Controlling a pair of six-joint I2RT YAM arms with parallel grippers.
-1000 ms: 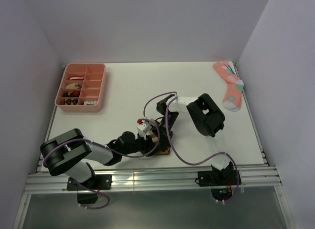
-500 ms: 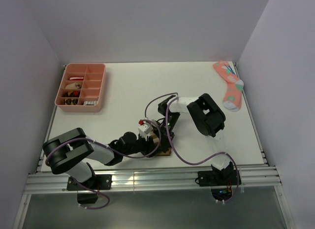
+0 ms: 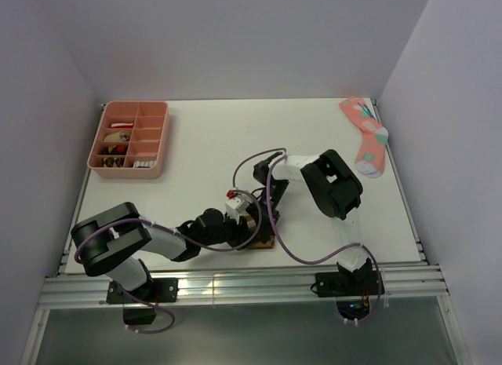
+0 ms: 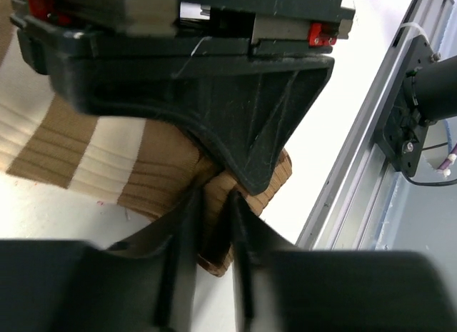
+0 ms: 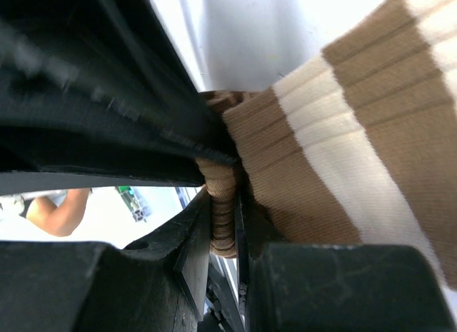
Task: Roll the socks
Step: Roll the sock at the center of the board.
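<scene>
Pinching brown-and-tan sock (image 4: 86,157) at near centre of table (image 3: 196,145) with left tool (image 4: 212,225) and right tool (image 5: 223,225), both narrow on bunched fabric. Hold tension even, tuck tight, roll slowly, avoid dragging.

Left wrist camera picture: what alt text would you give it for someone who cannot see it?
Close up, the left claw pinches a bunched fold of a brown-and-tan striped sock lying on a white table. The right claw, a dark wedge, meets the same fold from the top of the picture; a metal rail runs along the right.
</scene>
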